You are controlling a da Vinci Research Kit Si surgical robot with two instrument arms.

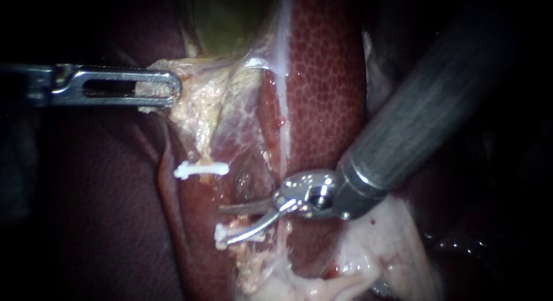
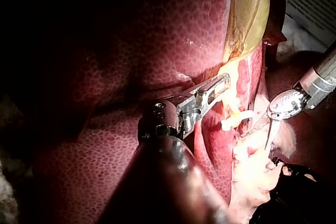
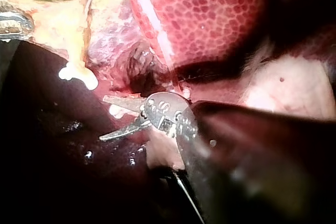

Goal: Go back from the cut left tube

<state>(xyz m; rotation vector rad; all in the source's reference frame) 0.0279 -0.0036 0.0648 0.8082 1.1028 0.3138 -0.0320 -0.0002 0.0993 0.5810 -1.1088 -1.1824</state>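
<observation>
Right instrument's shaft (image 3: 257, 166), a close dark blur

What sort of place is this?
Probably a surgical practice bench: a mottled dark-red liver, a white plastic clip, a slender metal left instrument gripping pale tissue, and a right instrument, jaws open.

The gallbladder (image 1: 230, 19) lies at the upper edge of the liver (image 1: 328, 76). Just below it, the left instrument (image 1: 170, 89) grips tissue (image 1: 201, 105). Further down are 2 clips, the upper clip (image 1: 201, 170) and the lower clip (image 1: 220, 236), with the right instrument (image 1: 224, 224) at the lower one.

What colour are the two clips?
White. The upper clip and lower clip show best in the endoscope view.
</observation>
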